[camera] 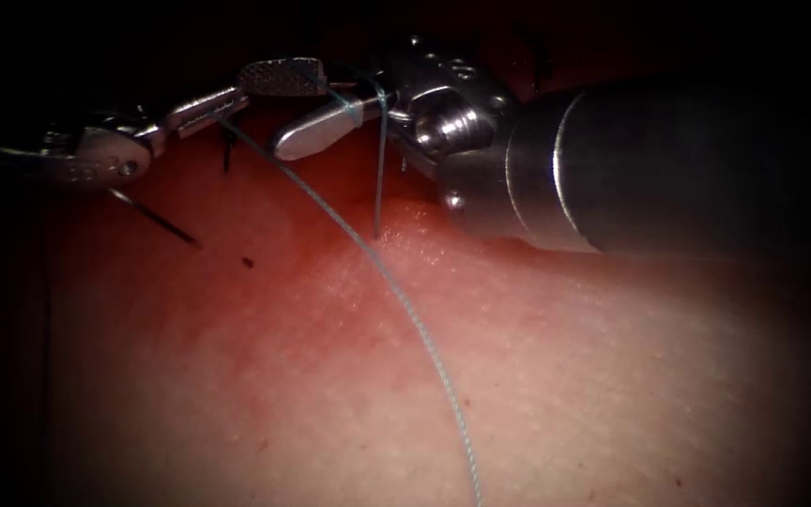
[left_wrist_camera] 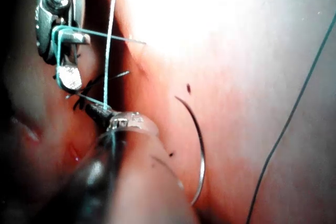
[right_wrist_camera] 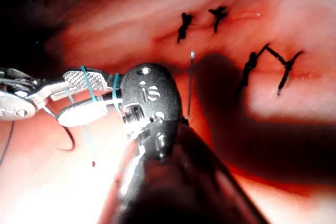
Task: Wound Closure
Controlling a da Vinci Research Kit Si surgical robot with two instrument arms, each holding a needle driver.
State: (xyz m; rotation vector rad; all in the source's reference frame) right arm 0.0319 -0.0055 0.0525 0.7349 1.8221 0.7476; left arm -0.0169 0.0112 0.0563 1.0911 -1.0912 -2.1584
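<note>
The right tool (camera: pixel 288 108) stands with its jaws apart, teal thread (camera: pixel 382 272) looped around them, while the left tool (camera: pixel 204 105) has its jaws closed on that thread at the right tool's tip. The needle (left_wrist_camera: pixel 198 148) lies free on the tissue (camera: pixel 537 376), held by neither.

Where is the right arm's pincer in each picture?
Endoscope: right pincer, open, upper middle, tip to tip with left pincer.
Left wrist: right pincer beside dark stitch ends.
Right wrist: right pincer at its shaft's end.
Shared landmark: thread looped round it, gripped by left pincer; needle lies loose on tissue.
</note>
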